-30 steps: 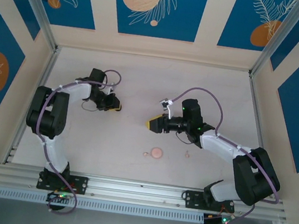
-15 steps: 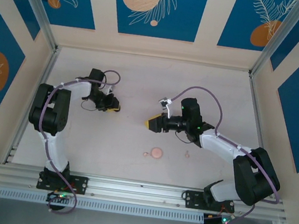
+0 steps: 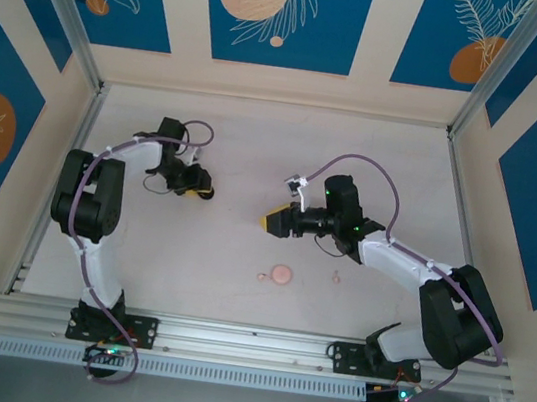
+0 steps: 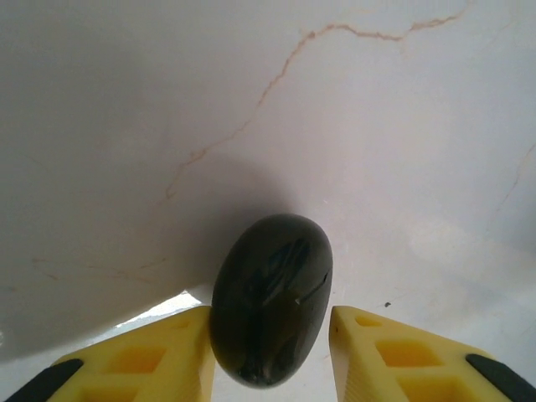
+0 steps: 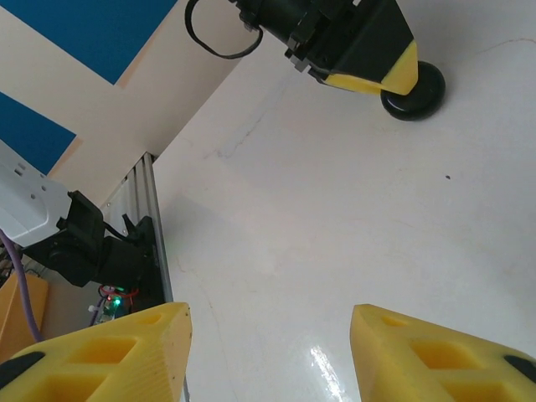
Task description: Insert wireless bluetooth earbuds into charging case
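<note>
The left gripper has its yellow fingers on both sides of the black charging case. I cannot tell if they squeeze it. The right gripper is partly open and holds nothing. A tiny pink earbud lies just beside the pink round case on the table.

My pale veined surface carries a pink disc near its front middle, a tiny pink earbud just left of it, a pale speck to the right, and a black case on edge farther left.

Top cam overhead; L wrist close on black case; R wrist shares it, farther.
</note>
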